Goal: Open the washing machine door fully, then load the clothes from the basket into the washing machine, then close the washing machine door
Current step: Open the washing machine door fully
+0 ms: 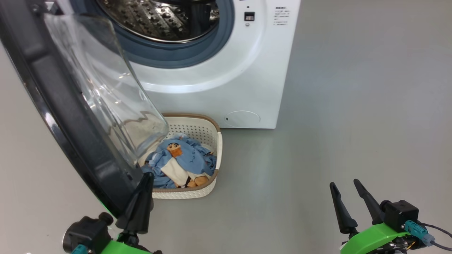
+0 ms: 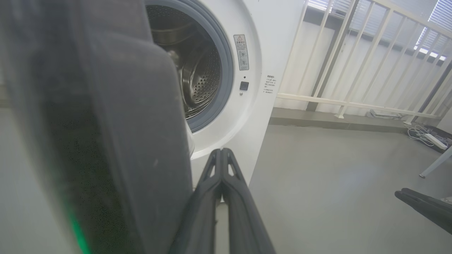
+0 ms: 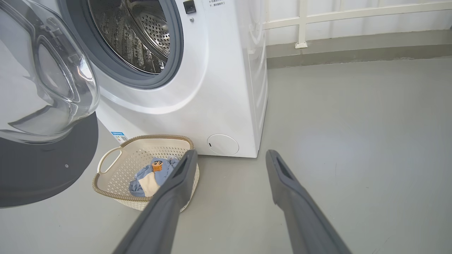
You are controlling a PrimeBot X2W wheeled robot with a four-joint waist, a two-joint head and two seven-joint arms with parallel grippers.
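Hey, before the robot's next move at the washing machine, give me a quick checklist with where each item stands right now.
1. Swing of the washing machine door: wide, ok; fully open: cannot tell.
2. Jaws of the left gripper shut, beside the door's lower edge: ok; contact: cannot tell.
3. Jaws of the right gripper open, holding nothing: ok.
4. All visible clothes in the basket: ok.
5. Mouth of the drum unblocked: ok.
6. Gap between door and basket: cannot tell; they overlap in the head view.
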